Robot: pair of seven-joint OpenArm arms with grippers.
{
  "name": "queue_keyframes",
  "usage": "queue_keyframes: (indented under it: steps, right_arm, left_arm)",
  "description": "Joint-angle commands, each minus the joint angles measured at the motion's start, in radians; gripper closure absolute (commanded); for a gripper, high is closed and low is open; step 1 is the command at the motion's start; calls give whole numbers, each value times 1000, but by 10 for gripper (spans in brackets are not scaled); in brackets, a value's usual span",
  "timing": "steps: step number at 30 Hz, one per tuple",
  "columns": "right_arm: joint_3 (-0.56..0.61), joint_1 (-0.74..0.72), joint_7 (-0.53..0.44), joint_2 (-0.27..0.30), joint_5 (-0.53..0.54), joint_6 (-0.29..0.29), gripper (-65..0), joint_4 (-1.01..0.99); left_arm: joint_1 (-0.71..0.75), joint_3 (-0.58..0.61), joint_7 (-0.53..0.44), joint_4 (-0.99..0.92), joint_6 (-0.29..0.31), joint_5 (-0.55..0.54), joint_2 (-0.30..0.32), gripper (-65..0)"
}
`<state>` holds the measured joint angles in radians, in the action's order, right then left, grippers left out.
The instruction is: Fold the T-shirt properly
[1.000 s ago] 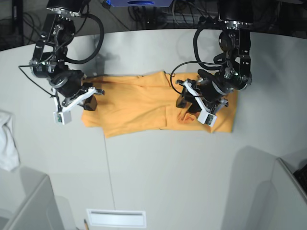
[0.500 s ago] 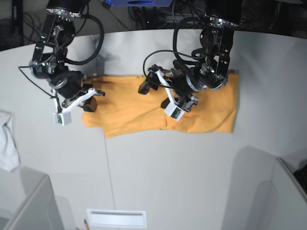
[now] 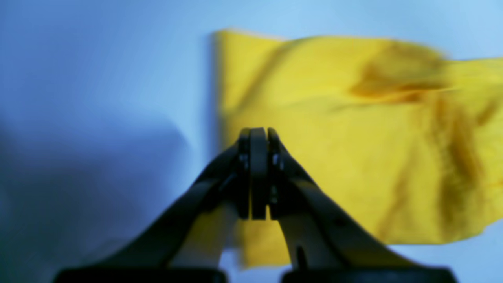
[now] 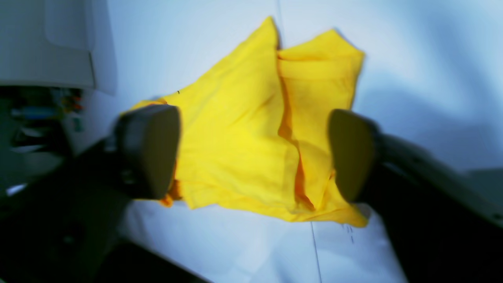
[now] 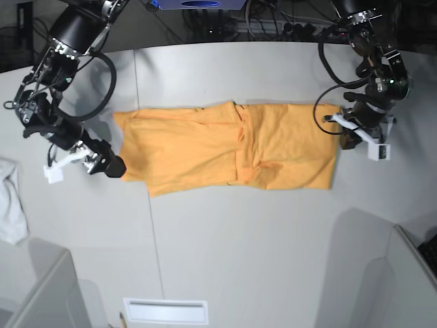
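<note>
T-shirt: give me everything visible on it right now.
The T-shirt is yellow-orange, soft cotton by its look, lying flat on the grey table as a long horizontal band in the base view. Overlapping folded layers meet near the middle, with creases and a ridge there. Its edges are uneven, the lower left corner jutting out. No markings can be made out. Neither gripper holds it: the left gripper sits shut just off one short end, the right gripper open at the other end.

Soft matt creased cloth T-shirt [image 5: 205,147] on a smooth matt grey table [image 5: 239,246].
</note>
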<state>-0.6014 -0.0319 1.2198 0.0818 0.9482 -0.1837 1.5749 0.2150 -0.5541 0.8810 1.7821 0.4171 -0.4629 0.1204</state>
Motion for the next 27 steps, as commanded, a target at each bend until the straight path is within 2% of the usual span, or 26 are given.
queue_keyframes:
  steps: [1, 4, 6, 10, 14, 17, 22, 27]
  right_arm:
    - [-5, -35, -10, 29, 35, 0, -623, -49]
    - [-2, -61, -70, 103, 64, 0, -594, -210]
    - [13, -64, -110, 132, 53, 0, -579, -271]
    - [143, -58, -156, 171, 12, 0, -573, -310]
    - [223, -27, -170, 160, 13, 0, -572, -325]
    - [297, -7, -170, 126, 13, 0, -572, -314]
    - [407, -1, -173, 118, 13, 0, -570, -313]
    - [473, -3, -222, 118, 13, 0, -566, -322]
  left_arm:
    - [21, -47, -21, 17, 4, -18, 12, 0]
    - [71, -156, -23, 15, 7, -18, 35, 0]
    - [103, -197, -23, 3, 9, -17, 61, 0]
    - [119, -222, -24, -51, 9, -17, 104, 0]
    - [114, -220, -26, -69, 9, -17, 111, 0]
    - [106, -212, -26, -67, 9, -17, 107, 0]
    - [70, -208, -26, -94, 9, -17, 103, 0]
    - [36, -100, -26, -149, 9, -17, 109, 0]
